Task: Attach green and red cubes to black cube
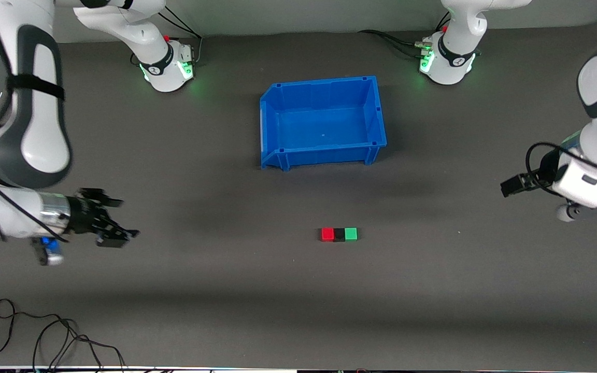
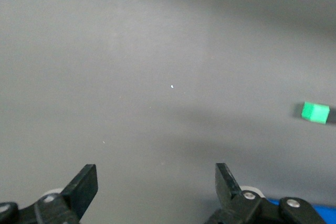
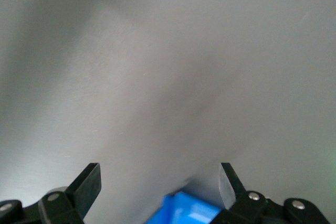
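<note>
The red cube, the black cube and the green cube sit touching in one row on the dark table, black in the middle, nearer to the front camera than the blue bin. My left gripper is open and empty at the left arm's end of the table, well apart from the row. The left wrist view shows its open gripper and the green cube at a distance. My right gripper is open and empty at the right arm's end. The right wrist view shows its open gripper over bare table.
The blue bin stands empty between the two arm bases, farther from the front camera than the cubes. Loose black cables lie near the table's front edge at the right arm's end.
</note>
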Available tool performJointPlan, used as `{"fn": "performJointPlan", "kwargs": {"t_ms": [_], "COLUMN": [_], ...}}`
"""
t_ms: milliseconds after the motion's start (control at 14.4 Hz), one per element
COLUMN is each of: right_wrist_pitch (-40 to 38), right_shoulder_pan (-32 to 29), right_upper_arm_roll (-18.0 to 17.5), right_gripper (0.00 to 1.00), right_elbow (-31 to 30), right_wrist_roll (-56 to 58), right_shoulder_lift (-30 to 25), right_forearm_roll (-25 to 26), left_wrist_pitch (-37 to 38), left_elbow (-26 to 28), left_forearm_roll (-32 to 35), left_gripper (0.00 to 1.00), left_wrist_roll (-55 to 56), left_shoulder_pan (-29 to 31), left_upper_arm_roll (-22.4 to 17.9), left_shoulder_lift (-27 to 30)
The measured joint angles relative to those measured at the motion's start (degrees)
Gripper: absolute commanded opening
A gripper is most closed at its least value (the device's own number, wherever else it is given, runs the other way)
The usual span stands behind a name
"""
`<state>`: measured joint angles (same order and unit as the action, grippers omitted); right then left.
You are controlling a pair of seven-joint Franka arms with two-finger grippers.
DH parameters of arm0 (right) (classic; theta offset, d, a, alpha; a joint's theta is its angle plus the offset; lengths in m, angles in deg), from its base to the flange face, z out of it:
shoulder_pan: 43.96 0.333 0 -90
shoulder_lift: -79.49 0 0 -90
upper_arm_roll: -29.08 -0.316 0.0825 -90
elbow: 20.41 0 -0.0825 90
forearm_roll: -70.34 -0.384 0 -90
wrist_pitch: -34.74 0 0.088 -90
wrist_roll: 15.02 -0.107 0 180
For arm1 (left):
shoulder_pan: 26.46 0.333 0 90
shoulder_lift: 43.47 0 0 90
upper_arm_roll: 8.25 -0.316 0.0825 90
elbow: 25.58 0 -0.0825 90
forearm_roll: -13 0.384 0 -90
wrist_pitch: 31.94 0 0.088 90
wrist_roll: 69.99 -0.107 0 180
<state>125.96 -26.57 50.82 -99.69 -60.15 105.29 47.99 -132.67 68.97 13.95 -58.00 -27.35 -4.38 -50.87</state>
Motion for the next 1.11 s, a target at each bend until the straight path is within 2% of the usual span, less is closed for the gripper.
{"fn": "performJointPlan", "kwargs": {"t_ms": [277, 416, 624, 901, 1109], "right_wrist_pitch": [-0.3, -0.3, -0.3, -0.2, 0.6], "right_shoulder_pan": [-2.3, -4.8, -12.1, -21.0, -22.3], "right_upper_arm_roll": [0.1, -1.6, -8.7, -18.5, -20.9], "right_gripper": [1.00, 1.00, 1.00, 1.00, 1.00], "right_elbow": [-2.2, -3.5, -5.0, -6.5, -9.2], "right_wrist_roll": [11.4, 17.7, 27.3, 35.4, 38.3], "right_shoulder_lift": [-5.4, -8.6, -12.8, -17.1, -19.9], "right_forearm_roll": [9.5, 13.0, 17.7, 19.7, 21.3], "left_wrist_pitch": [2.0, 3.6, 8.4, 10.4, 10.5], "left_elbow": [-0.5, -2.1, -5.9, -8.3, -8.9], "left_forearm_roll": [-0.1, -0.2, -0.2, -0.3, -0.4], "left_gripper": [1.00, 1.00, 1.00, 1.00, 1.00], "left_wrist_roll": [-9.4, -10.4, -12.3, -13.5, -13.5], "left_shoulder_pan": [0.0, 0.3, 1.9, 2.9, 3.2], "left_upper_arm_roll": [0.0, -0.1, -0.4, -0.5, -0.5], "left_shoulder_lift": [1.5, 1.7, 2.0, 2.1, 1.9]}}
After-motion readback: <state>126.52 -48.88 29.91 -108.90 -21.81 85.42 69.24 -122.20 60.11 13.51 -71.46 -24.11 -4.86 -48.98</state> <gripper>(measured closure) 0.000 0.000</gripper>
